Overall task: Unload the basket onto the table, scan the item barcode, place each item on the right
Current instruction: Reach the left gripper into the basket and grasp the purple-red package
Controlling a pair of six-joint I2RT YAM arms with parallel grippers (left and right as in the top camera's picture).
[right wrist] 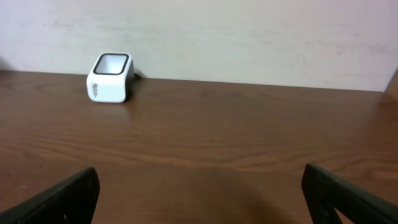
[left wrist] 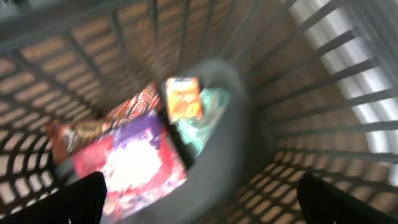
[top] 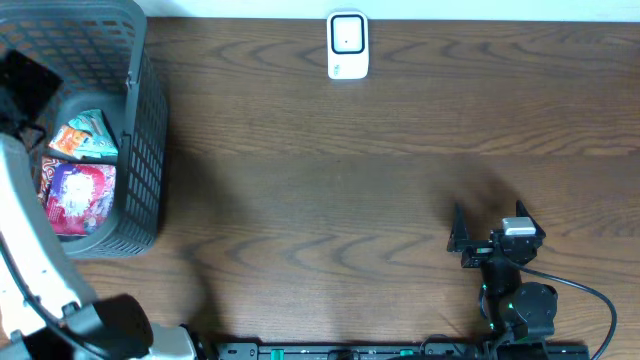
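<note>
1. Dark fingers [left wrist: 81,202] of our left gripper [left wrist: 199,183] frame the blurred wrist view, spread fully apart and holding nothing.
2. Below them lie the items: a purple-red packet [left wrist: 143,162] beside an orange packet [left wrist: 183,99] and a green packet [left wrist: 208,124]. Closing here could pinch two at once, or crumple a film so that it slips out.
3. Around them rises the basket [top: 140,120]; its slatted wall stands close, so we judge a fingertip could snag there and tip it.
4. Well apart across the table [top: 350,180], our right gripper [top: 488,222] sits low, equally wide and empty.
5. Farthest off, at the back edge, stands the scanner [top: 347,45]. We cannot see any barcode, so a packet might reach it wrong face up.
</note>
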